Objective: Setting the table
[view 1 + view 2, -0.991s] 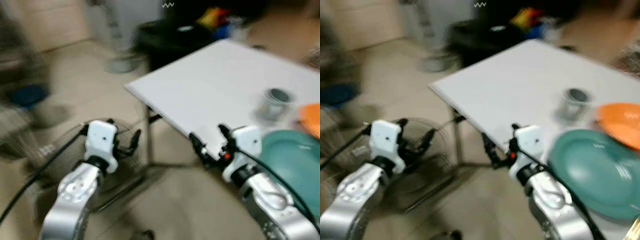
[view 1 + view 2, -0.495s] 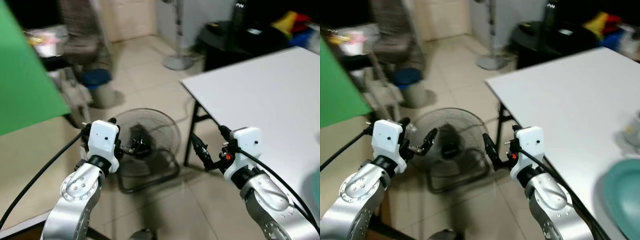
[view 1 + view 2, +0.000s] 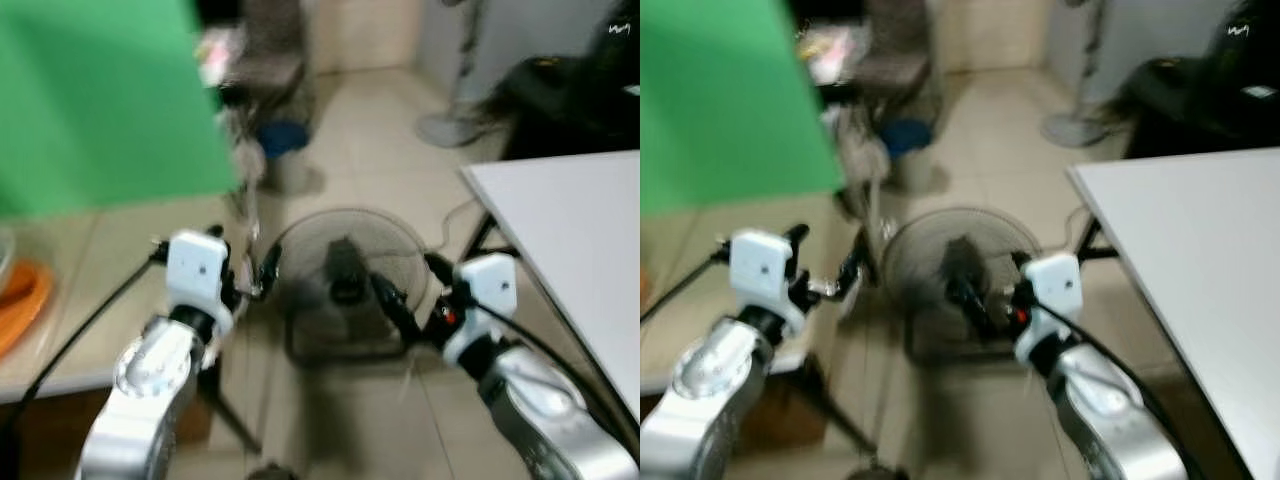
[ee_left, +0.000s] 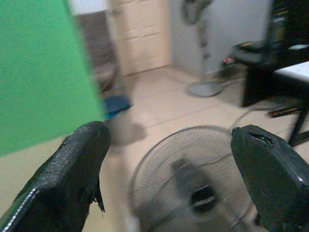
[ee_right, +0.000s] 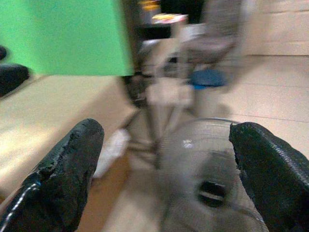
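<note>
With both jaws held apart and empty, the orange dish (image 3: 22, 300) on the counter (image 3: 70, 300) is judged stiff, slippery, best gripped by its rim.

The view swings further to the robot's left than a second ago. The white surface (image 3: 570, 240), which then spread across the middle with a cup and plates on it, now sits at the right edge. The floor fan (image 3: 340, 270) comes to the centre, between the arms. A green panel (image 3: 100, 100) and a beige counter (image 3: 90, 280) with an orange dish (image 3: 20, 300) come in on the left.
</note>
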{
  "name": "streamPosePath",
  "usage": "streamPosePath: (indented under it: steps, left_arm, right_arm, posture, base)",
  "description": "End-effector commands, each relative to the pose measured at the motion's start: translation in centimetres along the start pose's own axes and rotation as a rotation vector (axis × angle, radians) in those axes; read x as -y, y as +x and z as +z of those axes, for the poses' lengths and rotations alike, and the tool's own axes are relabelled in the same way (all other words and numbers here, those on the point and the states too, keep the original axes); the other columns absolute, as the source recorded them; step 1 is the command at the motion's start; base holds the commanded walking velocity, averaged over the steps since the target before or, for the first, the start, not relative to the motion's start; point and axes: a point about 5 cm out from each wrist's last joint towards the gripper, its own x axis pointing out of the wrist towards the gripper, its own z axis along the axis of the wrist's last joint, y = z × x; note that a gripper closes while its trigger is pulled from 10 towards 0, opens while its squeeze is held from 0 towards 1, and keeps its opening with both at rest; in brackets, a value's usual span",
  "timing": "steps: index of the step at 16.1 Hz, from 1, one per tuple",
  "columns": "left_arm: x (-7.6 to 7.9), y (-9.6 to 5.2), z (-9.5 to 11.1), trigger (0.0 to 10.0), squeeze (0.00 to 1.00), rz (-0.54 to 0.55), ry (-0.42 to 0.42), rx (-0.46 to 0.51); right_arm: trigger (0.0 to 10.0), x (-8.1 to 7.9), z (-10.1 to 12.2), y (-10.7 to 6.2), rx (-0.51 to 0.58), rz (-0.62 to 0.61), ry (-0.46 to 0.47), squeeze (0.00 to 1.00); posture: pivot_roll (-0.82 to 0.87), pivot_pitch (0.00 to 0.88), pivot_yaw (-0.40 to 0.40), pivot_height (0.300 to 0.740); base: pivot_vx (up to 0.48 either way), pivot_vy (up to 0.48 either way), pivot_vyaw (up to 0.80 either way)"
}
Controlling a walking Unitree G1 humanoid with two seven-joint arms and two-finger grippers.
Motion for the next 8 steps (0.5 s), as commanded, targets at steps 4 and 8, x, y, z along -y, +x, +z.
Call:
streamPosePath:
  steps: [4,8]
  left_arm:
    - [-0.3,-0.09,0.06,10.0,0.0,0.007,0.009,0.001]
    - [-0.34,-0.03,0.02,10.0,0.0,0.0,0.013,-0.007]
  right_arm:
    - [10.0,0.52,0.11,-0.11,0.006,-0.03,0.024,1.0]
    - [10.0,0.88,-0.12,-0.29,0.005,-0.083,0.057,1.0]
  posture:
    - [0.06,0.039,0.037,0.74]
    - [0.06,0.045,0.038,0.74]
  base:
    - [0.0,0.0,0.8]
    - [0.0,0.0,0.4]
